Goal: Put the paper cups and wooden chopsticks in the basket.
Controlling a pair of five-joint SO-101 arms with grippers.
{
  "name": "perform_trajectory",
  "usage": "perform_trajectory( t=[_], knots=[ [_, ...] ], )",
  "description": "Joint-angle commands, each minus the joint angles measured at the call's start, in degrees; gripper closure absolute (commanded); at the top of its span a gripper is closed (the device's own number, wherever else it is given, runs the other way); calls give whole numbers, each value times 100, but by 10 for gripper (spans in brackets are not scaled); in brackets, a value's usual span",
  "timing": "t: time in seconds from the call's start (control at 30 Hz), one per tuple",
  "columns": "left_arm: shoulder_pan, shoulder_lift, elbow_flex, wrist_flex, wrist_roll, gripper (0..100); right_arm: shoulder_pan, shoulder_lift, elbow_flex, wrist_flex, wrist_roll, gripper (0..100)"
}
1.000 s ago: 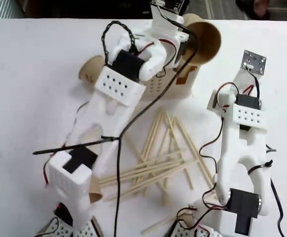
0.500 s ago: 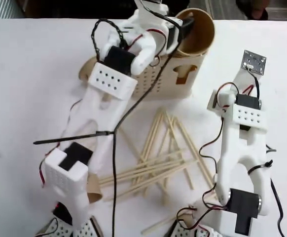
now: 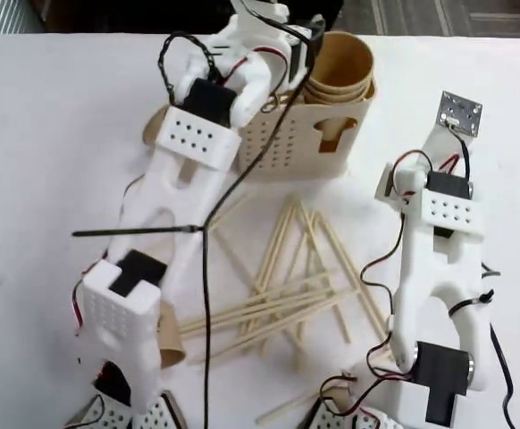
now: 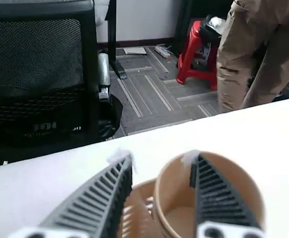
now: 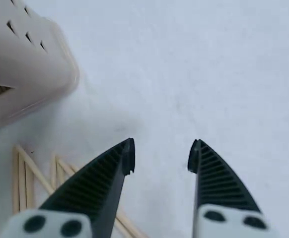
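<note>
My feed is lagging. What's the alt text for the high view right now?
The left gripper is at the rim of the paper cups stacked in the basket at the far side of the table. Wooden chopsticks lie scattered in front of the basket.

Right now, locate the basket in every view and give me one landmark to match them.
High view: basket toward the table's far side, with stacked paper cups standing in it.
Left wrist view: mostly hidden beneath the paper cups, whose rim the left gripper straddles.
Right wrist view: its perforated rounded corner.
Landmark: the chopsticks lying beside the basket, in the high and right wrist views.
</note>
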Motion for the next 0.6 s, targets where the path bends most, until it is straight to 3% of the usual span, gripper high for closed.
perform_trajectory(
  t=[0.0,0.07,0.27,0.57],
  knots=[
    [295,-752,-105,343,0,804,-75,-180,79,-295,0,818],
    [374,-1024,-105,712,-26,804,-75,-198,132,-365,0,818],
    [347,-1754,-62,1952,-1029,808,-75,-198,132,-338,0,818],
    [-479,-2888,-79,3868,-1741,808,-75,-207,141,-224,237,818]
  ],
)
